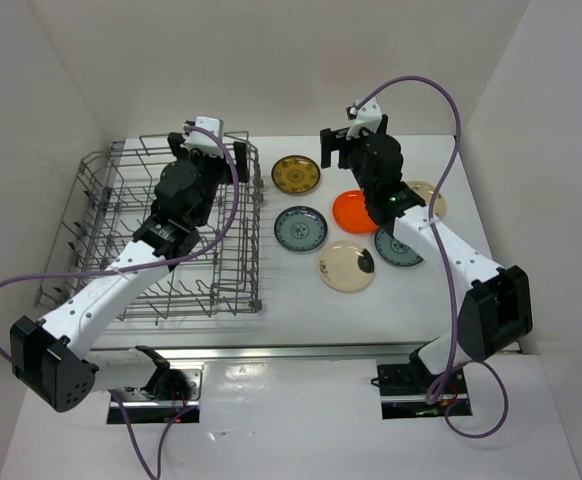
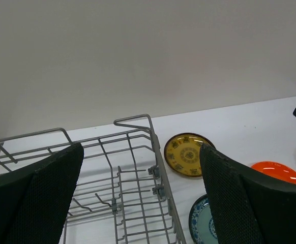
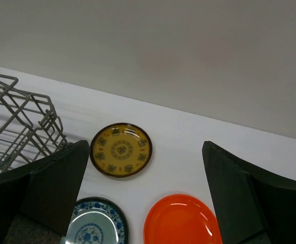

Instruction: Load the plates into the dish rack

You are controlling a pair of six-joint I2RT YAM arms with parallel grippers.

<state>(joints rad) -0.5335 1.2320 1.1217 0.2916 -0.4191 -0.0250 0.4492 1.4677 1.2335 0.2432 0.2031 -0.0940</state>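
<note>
— Plates (image 1: 300,228): where are the six?
— All on the white desk (image 1: 301,320), right of the dish rack (image 1: 254,250), none in it. The gold plate (image 1: 296,174) is farthest back, near the rack's far right corner. A blue-and-white plate (image 1: 300,228) lies nearer, the orange plate (image 1: 354,211) to its right, and a beige plate (image 1: 346,266) is nearest. The second blue-and-white plate (image 1: 391,252) and the second beige plate (image 1: 431,205) are partly hidden under the right arm.
— Any writing?
— The gold plate carries a ring of small dark motifs around a central one, too small to read as letters.
— Which way do they face?
— Each lies flat, face up; being round, they show no long axis. The rack sits level with its tines upright. Its long axis I cannot judge from this angle.
— The pincers?
— The left pincer (image 2: 140,152) is spread, holding nothing, above the rack's far right corner. The right pincer (image 3: 145,150) is also spread and bare, above the desk over the gold and orange plates.
</note>
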